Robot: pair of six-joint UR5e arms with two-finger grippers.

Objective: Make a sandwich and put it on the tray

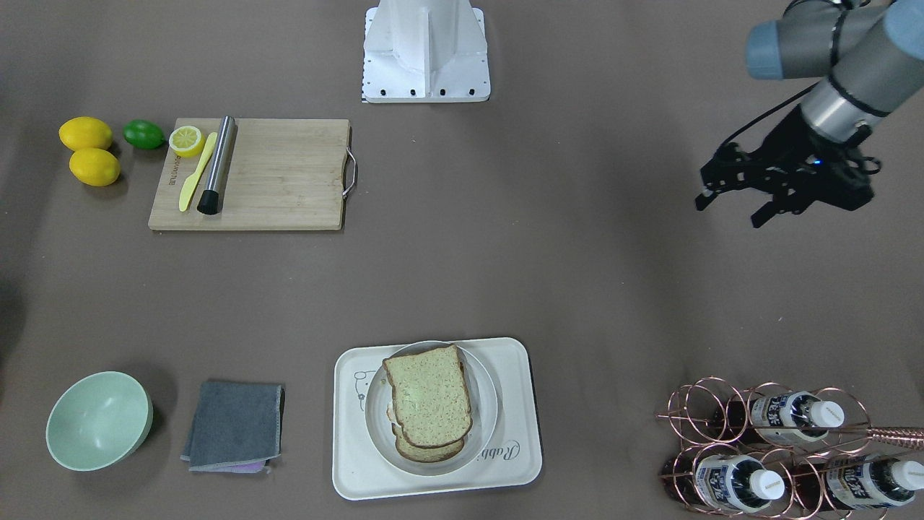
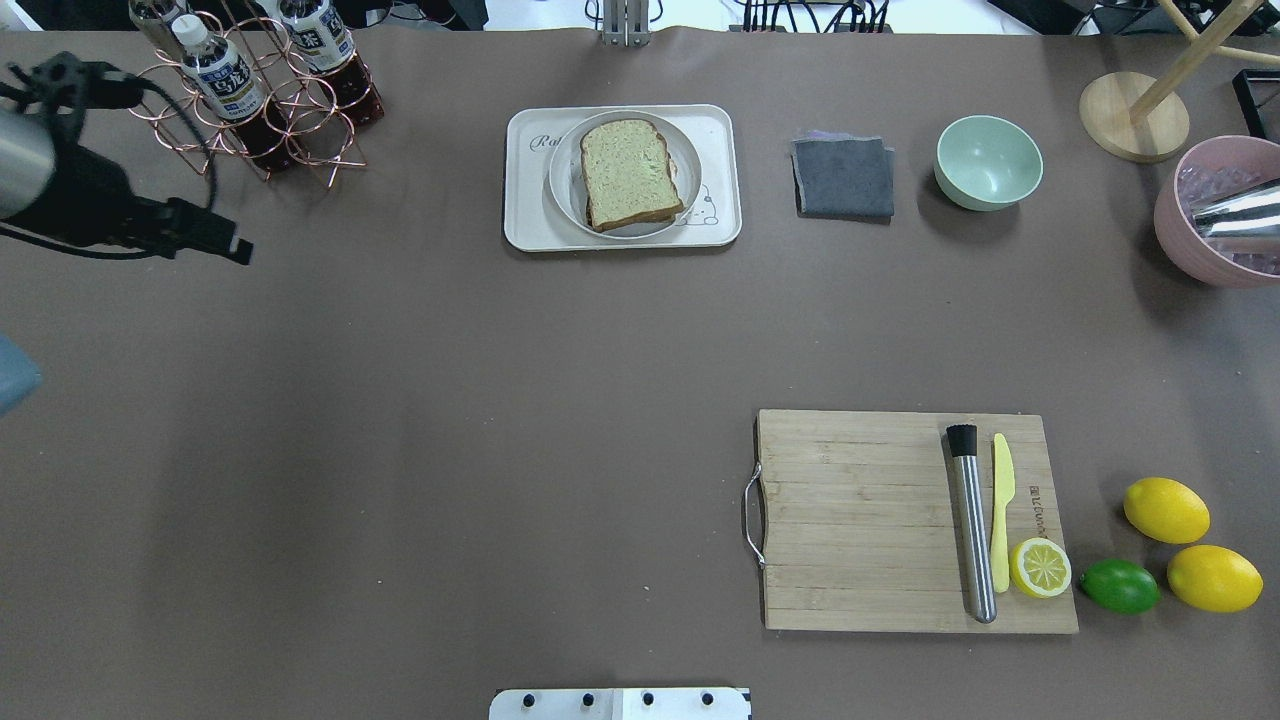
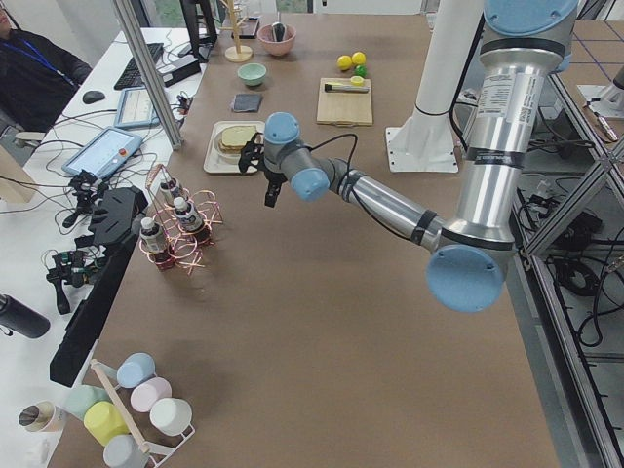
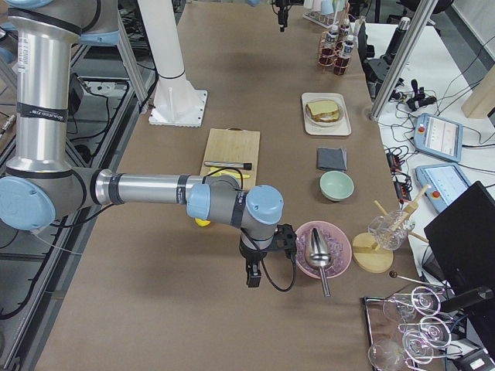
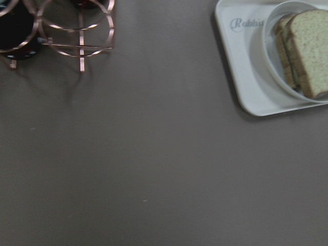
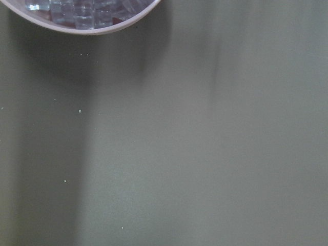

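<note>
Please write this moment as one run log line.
sandwich: on plate, on tray | left gripper: open, empty, away | right gripper: open, empty

We hold our left gripper point(image 1: 728, 211) out toward 10 o'clock, fingers spread apart. Our right gripper point(image 4: 253, 272) hangs toward 2 o'clock, pointing down, its jaws open.

This is a robotics lab. Aluminium frame posts point(image 3: 148, 73) stand along the desk's far edge. Beside them are benches with teach pendants point(image 3: 102, 151), a keyboard point(image 3: 132, 68) and a seated operator point(image 3: 34, 68).
</note>
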